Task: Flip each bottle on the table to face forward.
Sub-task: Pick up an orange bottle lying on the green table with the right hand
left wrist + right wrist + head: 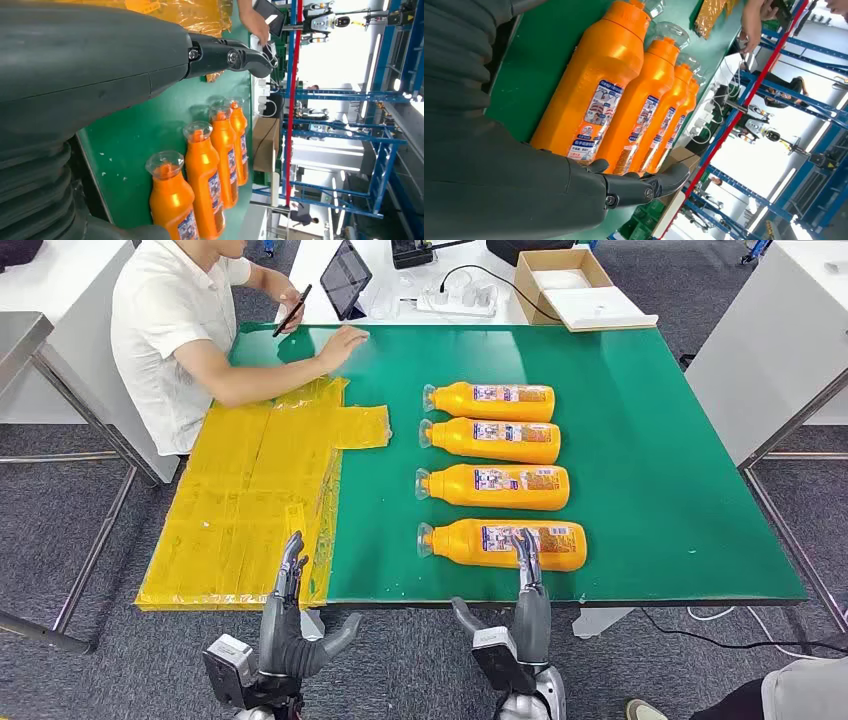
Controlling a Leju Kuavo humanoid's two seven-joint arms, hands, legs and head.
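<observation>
Right hand [528, 580] over nearest bottle [500, 544]

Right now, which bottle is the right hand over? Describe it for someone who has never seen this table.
On the green table, four orange bottles lie in a column, caps toward the yellow sheet. It is the bottle nearest the robot's edge, the one with the right hand's fingers reaching across its label.

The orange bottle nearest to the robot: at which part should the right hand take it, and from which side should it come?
Probably the wide body of the nearest orange bottle, around the label, not the narrow neck with its clear cap. It lies on its side across the green table, so the right hand, already at the table's near edge, could come over from there.
</observation>
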